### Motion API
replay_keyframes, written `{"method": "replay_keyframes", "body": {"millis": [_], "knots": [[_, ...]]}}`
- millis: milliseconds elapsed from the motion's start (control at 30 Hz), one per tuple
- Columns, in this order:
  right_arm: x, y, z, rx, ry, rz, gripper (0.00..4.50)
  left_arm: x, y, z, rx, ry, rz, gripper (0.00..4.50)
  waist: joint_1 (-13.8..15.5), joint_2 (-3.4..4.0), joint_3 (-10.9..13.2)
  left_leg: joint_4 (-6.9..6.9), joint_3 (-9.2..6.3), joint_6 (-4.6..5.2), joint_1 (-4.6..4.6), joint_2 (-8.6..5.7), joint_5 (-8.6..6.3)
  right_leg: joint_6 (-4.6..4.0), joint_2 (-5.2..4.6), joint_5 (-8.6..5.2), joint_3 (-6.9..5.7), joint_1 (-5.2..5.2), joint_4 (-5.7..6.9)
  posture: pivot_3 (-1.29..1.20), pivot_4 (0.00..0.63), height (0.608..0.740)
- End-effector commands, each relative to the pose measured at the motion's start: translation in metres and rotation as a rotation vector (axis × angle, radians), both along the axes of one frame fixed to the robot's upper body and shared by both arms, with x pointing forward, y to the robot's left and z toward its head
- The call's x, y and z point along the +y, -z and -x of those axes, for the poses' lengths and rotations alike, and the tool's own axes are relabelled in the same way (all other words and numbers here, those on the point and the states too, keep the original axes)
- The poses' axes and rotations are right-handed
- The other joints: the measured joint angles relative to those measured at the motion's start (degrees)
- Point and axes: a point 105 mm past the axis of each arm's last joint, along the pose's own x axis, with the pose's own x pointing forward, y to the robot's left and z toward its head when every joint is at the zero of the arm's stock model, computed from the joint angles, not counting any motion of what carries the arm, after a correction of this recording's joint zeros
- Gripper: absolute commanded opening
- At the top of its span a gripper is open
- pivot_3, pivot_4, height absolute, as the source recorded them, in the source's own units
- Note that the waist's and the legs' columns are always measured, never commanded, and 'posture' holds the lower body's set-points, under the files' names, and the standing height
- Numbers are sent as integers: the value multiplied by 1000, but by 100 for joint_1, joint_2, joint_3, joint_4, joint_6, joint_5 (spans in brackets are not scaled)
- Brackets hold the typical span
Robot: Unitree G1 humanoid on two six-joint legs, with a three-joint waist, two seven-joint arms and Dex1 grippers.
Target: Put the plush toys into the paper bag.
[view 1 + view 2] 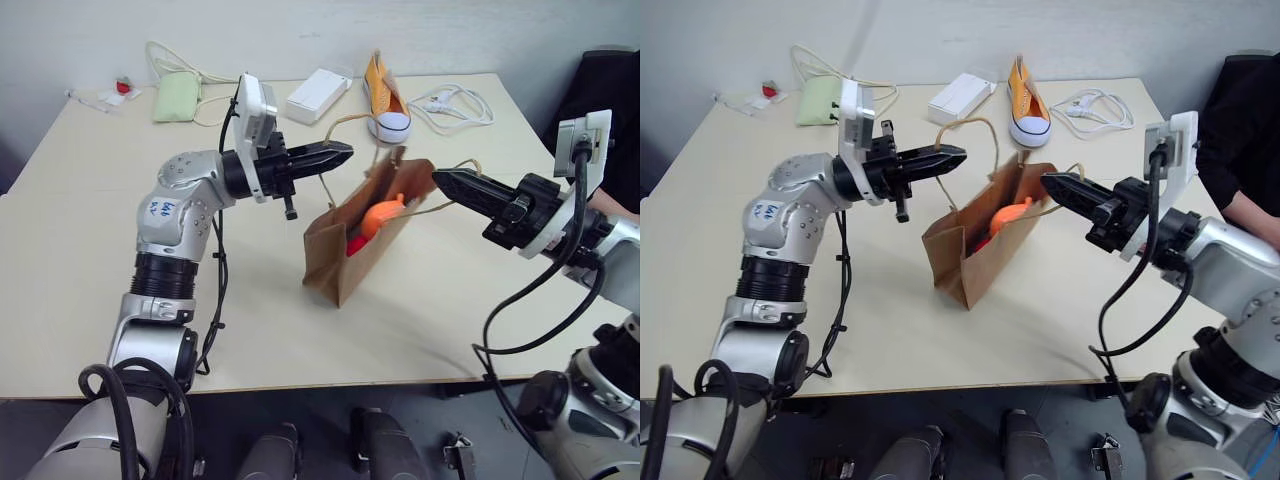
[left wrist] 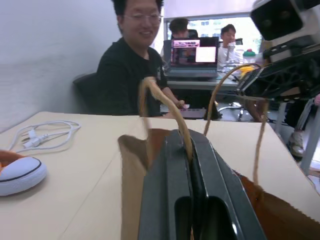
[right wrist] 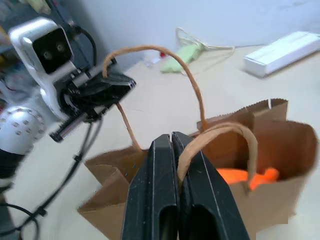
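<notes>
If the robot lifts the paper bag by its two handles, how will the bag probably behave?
The paper bag is thin creased kraft paper, so it will probably flex and sag rather than stay stiff. It holds only the orange plush toy and a red one, so it is likely light. Each pincer, left and right, pinches one thin cord handle; the bag may swing or tilt.

Both arms showing silver-grey metal shells w/ black ribbed collars at the joints. Left forearm wearing a small blue handwritten mark. Black cables looping loose along each arm, running down off the wrists. White boxy cam module sitting at 12 o'clock above each wrist. Left gripper & right gripper: black, tapered, matte fingers.
</notes>
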Motion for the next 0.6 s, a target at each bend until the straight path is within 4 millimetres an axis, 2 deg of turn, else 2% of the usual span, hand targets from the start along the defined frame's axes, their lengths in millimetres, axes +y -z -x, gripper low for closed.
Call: {"method": "replay_keyframes", "body": {"millis": [33, 133, 233, 267, 333, 433, 600], "knots": [[5, 3, 0, -20, 20, 47, 33, -6, -6, 4, -41, 9, 11, 0, -1, 0, 0, 0, 0, 0, -1, 1, 0, 0, 0, 0, 0, 0, 0, 0, 150, 740], [9, 18, -1, -27, 54, 111, 33, -12, 3, 9, -24, 24, 18, 0, -2, 0, 0, -4, 1, 0, 1, 1, 0, 0, 0, 0, 1, -1, 1, 0, 150, 740], [15, 7, -3, -87, 50, 52, 33, -7, 1, 7, -12, 7, 31, 0, -10, -1, 1, -3, 5, 1, 0, -1, 1, 1, 0, 1, 3, -4, 2, 0, 150, 740], [17, 2, -3, -104, 39, 27, 202, -5, 0, 6, -7, 3, 33, 0, -9, -1, 0, -1, 5, 1, 0, -1, 2, 1, 0, 1, 3, -4, 3, 0, 150, 740], [20, -5, -2, -120, 19, -2, 588, -1, -2, 5, -1, -4, 37, 0, -7, -1, 0, -1, 5, 0, 3, -1, 3, 1, 0, 1, 3, -3, 2, 0, 150, 740], [22, -10, 1, -139, -7, 24, 1554, 3, -9, 6, 8, 3, 60, 557, -6, -1, 0, -1, 3, 0, 3, 0, 3, 1, 0, 1, 2, -2, 1, 0, 150, 740], [15, -19, 9, -163, -12, 86, 3266, 11, -15, 15, 7, 34, 58, 2128, 13, -1, 0, -1, 0, 2, -2, -2, 3, 2, -1, 1, -1, -2, -5, 0, 150, 740]]}}
